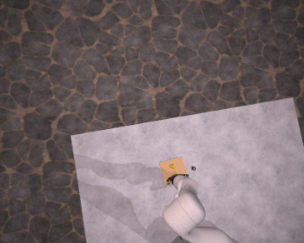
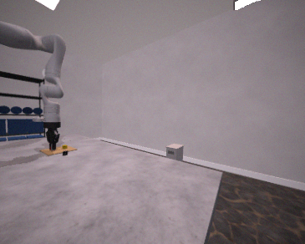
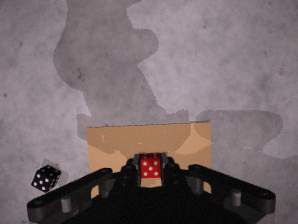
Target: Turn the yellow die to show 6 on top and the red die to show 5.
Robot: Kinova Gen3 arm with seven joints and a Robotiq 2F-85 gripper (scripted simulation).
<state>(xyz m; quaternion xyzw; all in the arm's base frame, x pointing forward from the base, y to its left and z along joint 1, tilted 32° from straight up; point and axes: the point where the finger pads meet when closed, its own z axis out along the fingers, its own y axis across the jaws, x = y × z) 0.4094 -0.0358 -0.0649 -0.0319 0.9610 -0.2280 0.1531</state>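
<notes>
My gripper [image 1: 176, 177] [image 2: 53, 149] [image 3: 150, 161] is shut on the red die [image 3: 150, 172], at mat level in the exterior view. Its upper face shows 5 in the wrist view. I cannot tell if the red die touches the mat. The orange mat [image 1: 179, 161] [image 2: 46, 152] [image 3: 107, 142] lies flat on the table. The yellow die [image 1: 172, 166] [image 2: 64, 147] is on the mat beside the gripper; its number is too small to read, and it is hidden in the wrist view. The black die [image 1: 193, 168] [image 2: 65, 153] [image 3: 46, 178] is on the table off the mat.
The pale table top [image 1: 240, 146] [image 2: 128, 188] surrounds the mat, with the arm's shadow across it. A small grey box [image 2: 174, 152] stands far from the mat near the wall. A rack with blue items [image 2: 16, 110] is behind the arm.
</notes>
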